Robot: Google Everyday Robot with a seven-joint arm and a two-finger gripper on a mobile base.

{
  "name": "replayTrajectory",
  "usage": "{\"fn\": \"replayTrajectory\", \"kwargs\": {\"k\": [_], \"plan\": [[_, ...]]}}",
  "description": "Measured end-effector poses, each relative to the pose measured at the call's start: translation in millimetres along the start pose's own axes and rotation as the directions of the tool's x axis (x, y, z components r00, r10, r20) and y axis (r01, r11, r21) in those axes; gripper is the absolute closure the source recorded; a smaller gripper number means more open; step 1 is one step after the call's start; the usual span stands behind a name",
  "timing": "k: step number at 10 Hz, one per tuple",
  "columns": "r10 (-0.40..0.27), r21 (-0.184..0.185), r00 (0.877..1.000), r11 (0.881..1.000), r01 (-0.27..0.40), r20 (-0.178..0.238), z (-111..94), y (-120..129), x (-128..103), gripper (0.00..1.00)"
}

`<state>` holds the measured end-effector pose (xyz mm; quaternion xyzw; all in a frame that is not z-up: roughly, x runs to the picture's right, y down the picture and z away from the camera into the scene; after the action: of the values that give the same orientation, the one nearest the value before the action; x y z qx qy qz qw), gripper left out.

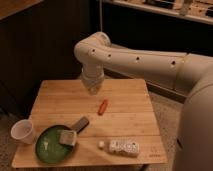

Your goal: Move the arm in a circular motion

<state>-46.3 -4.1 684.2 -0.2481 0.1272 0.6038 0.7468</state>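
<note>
The cream-white arm [150, 62] of thick smooth tubes with small dark holes reaches in from the right, over the back of the wooden table [125, 95]. Its rounded joint [92, 50] bends down to the small pale gripper [92, 86], which hangs well above the table's rear middle. The gripper is behind and a little left of a small orange-red object [102, 106] lying on the table, and does not touch it. Nothing shows in the gripper.
A green pan [50, 146] with a dark handle [80, 124] holds a pale block [67, 136] at the front left. A white cup [23, 132] stands at the left edge. A white bottle [123, 147] lies near the front edge. Dark walls stand behind.
</note>
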Motion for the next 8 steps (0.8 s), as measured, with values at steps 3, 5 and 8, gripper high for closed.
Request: {"fn": "replayTrajectory", "kwargs": {"k": [3, 5, 8], "plan": [[0.043, 0.016, 0.992, 0.999, -0.045, 0.122, -12, -79, -29, 1.0], [0.066, 0.024, 0.98, 0.997, -0.072, 0.19, -19, -125, -46, 1.0], [0.126, 0.053, 0.961, 0.988, -0.143, 0.245, -35, -197, -41, 1.0]]}}
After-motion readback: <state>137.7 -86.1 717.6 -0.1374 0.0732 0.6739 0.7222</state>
